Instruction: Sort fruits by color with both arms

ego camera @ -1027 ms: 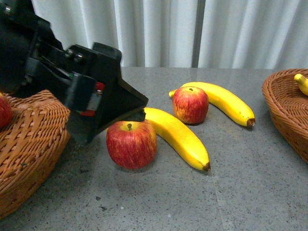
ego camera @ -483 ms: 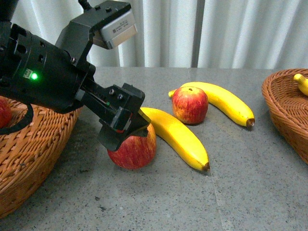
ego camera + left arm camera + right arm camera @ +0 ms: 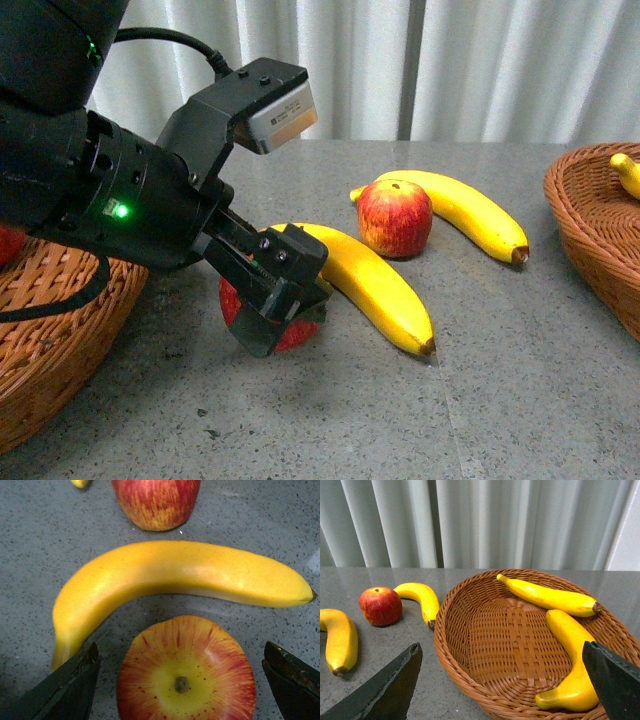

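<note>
My left gripper [image 3: 276,316] is down over the near red apple [image 3: 302,334] and stands open. In the left wrist view that apple [image 3: 185,672] sits stem up between the two black fingers [image 3: 70,690], with a gap on each side. A yellow banana [image 3: 372,278] lies just behind it. Further back, a second apple [image 3: 395,217] leans against another banana [image 3: 468,212]. My right gripper [image 3: 505,690] is open and holds nothing. It is held level in front of the right wicker basket [image 3: 485,645], which holds two bananas [image 3: 547,597].
The left wicker basket [image 3: 60,330] sits under my left arm, with a bit of a red fruit [image 3: 8,245] showing in it. The right basket [image 3: 590,215] stands at the table's right edge. Grey curtains hang behind the table.
My left arm has moved down. Its open fingers now straddle the near apple, which has not moved.
</note>
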You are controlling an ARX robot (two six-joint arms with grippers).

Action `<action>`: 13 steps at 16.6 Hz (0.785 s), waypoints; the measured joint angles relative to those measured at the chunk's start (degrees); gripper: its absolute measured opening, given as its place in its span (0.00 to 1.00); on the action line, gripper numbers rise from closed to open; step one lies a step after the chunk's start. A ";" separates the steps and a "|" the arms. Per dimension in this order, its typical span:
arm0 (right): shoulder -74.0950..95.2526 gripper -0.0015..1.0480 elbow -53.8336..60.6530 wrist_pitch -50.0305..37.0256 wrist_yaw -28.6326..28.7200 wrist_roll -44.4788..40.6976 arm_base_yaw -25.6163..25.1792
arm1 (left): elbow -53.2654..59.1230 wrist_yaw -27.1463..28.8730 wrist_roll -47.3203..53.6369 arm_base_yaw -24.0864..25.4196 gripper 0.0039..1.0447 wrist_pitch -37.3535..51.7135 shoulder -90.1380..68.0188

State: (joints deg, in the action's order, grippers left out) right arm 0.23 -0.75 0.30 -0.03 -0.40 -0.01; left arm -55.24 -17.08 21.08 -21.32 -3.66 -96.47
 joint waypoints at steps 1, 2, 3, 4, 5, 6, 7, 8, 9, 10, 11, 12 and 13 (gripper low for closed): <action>0.00 0.94 0.00 0.00 0.02 0.00 0.00 | 0.63 0.24 0.02 -0.52 0.94 0.26 -0.22; 0.00 0.94 0.00 0.00 0.02 0.00 0.00 | 1.18 0.55 0.13 -0.70 0.94 0.24 -0.37; 0.00 0.94 0.00 0.00 0.02 0.00 0.00 | 1.36 0.76 0.22 -0.90 0.94 0.24 -0.46; 0.00 0.94 0.00 0.00 0.02 0.00 0.00 | 1.38 1.31 0.42 -0.87 0.94 0.24 -0.46; 0.00 0.94 0.00 0.00 0.02 0.00 0.00 | 1.40 1.68 0.46 -0.87 0.86 0.20 -0.44; 0.00 0.94 0.00 0.00 0.02 0.00 0.00 | 1.75 1.70 0.48 -0.76 0.76 0.00 0.04; 0.00 0.94 0.00 0.00 0.02 0.00 0.00 | 2.27 1.73 0.66 -0.57 0.69 -0.63 0.85; 0.00 0.94 0.00 0.00 0.02 0.00 0.00 | 2.69 2.19 0.92 -0.46 0.67 -0.81 1.60; 0.00 0.94 0.00 0.00 0.02 0.00 0.00 | 3.02 2.64 1.51 -0.31 0.66 -0.94 2.84; 0.00 0.94 0.00 0.02 0.02 0.00 0.00 | 3.19 3.43 1.84 -0.33 0.65 -0.87 4.70; 0.00 0.94 0.00 0.00 0.02 0.00 0.00 | 3.21 4.07 1.92 -0.33 0.65 -0.37 7.04; 0.00 0.94 0.00 0.02 0.02 0.00 0.00 | 3.21 4.96 1.86 -0.22 0.65 0.35 10.03; 0.00 0.94 0.00 0.00 0.02 0.00 0.00 | 3.15 5.09 1.40 0.35 0.65 0.66 13.57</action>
State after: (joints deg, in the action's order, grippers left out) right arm 0.23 -0.75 0.30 -0.01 -0.40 -0.01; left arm -52.10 -11.99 22.48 -20.97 -3.01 -82.89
